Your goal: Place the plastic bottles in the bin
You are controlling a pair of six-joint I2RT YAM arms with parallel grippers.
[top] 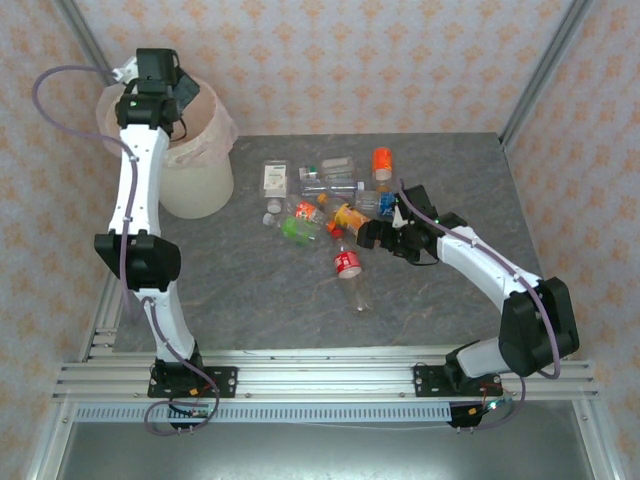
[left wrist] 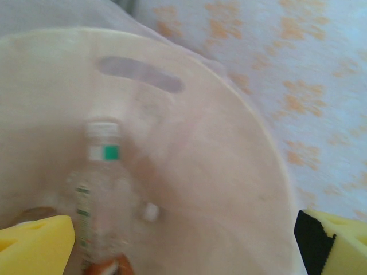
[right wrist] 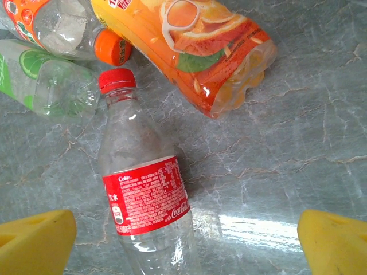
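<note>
From above, the left arm reaches to the far left corner, where the left claw point(top: 162, 78) hangs over the mouth of the bin point(top: 203, 185), which stands on the grey desk point(top: 250, 300). The plastic bottles point(top: 325, 195) lie in a loose heap at the middle of the desk, right of the bin. A red-labelled bottle point(top: 348, 266) lies a little nearer than the rest. The right claw point(top: 368, 236) sits low just right of the heap. In the left wrist view, the left claw point(left wrist: 183, 246) is spread wide, pinching nothing, with its yellow pads point(left wrist: 34, 243) at the bottom corners. Below it, a clear green-labelled bottle point(left wrist: 98, 197) with a white cap lies blurred inside the bin. In the right wrist view, the right claw point(right wrist: 183, 243) is also spread and holds nothing. The red-labelled bottle lies on the desk between its pads, nearer the left one, red cap pointing far. Beyond it lie an orange-labelled bottle point(right wrist: 189, 46), a lime-labelled bottle point(right wrist: 40, 83) and an orange-capped bottle point(right wrist: 57, 28).
</note>
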